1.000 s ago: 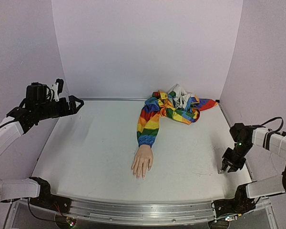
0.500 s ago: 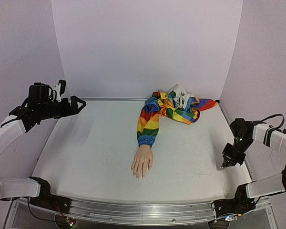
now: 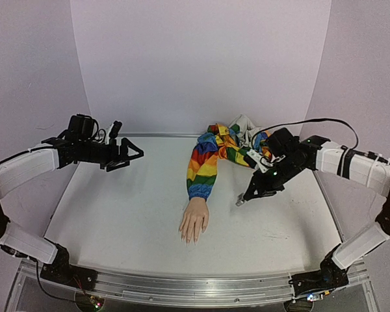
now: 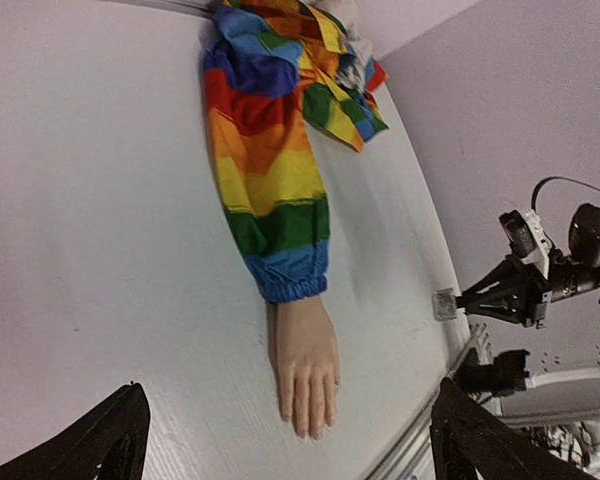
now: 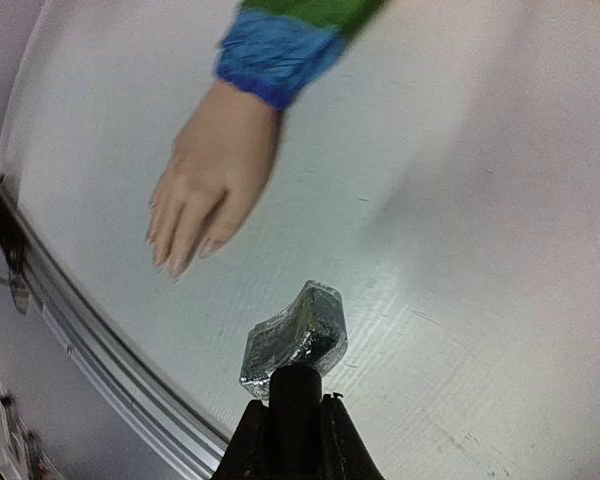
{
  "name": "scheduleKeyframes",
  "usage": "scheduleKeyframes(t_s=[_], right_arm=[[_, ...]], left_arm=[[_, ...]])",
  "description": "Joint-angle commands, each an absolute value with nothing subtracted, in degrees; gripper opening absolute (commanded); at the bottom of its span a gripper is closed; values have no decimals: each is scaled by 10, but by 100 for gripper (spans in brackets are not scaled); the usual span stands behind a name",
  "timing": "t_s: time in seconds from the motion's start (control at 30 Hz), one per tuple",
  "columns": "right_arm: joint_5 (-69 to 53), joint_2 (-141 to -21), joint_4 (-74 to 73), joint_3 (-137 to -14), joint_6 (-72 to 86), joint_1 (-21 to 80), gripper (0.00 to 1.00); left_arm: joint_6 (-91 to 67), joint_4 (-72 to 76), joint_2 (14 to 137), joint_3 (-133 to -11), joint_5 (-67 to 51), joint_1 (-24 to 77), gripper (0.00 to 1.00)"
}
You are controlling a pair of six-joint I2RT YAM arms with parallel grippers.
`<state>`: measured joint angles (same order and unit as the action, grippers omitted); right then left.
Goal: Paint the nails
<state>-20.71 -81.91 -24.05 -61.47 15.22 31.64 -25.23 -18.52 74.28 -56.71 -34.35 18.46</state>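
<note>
The pale mannequin hand [image 3: 194, 223] lies palm down at mid-table, fingers toward the near edge, in a rainbow-striped sleeve [image 3: 205, 166]. Its tiny nails [image 5: 170, 260] show at the fingertips, also in the left wrist view [image 4: 312, 428]. My right gripper [image 3: 246, 195] is shut on the black cap [image 5: 296, 395] of a small glass bottle [image 5: 298, 338]. It holds the bottle just above the table, right of the hand. My left gripper [image 3: 134, 156] is open and empty, hovering over the table's far left; the hand [image 4: 305, 360] shows between its fingers [image 4: 115, 435].
The rest of the rainbow garment [image 3: 247, 144] is bunched at the back right by the wall. A metal rail [image 3: 195, 286] runs along the near edge.
My right gripper has swung from the table's right edge left toward the mannequin hand. My left gripper has moved right, out over the table.
</note>
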Motion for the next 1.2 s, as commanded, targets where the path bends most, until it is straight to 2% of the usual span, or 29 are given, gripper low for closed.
scheduleKeyframes(t_s=[0.0,0.17,0.4,0.93,1.07,1.17], right_arm=[[-295,-855,-247,-702,11,401,0],[-358,-888,-246,-779,-46,456,0],[-385,-912,-236,-838,-73,503,0],[-331,-874,-148,-814,-73,526,0],[-321,-872,-136,-807,-71,527,0],[-322,-874,-136,-807,-73,526,0]], left_arm=[[-267,-110,778,-605,-500,225,97],[-248,-85,824,-621,-611,306,95],[-257,-49,866,-646,-655,386,87],[-268,-27,907,-678,-729,432,78],[-265,-27,908,-674,-729,439,70],[-265,-26,910,-673,-729,443,57]])
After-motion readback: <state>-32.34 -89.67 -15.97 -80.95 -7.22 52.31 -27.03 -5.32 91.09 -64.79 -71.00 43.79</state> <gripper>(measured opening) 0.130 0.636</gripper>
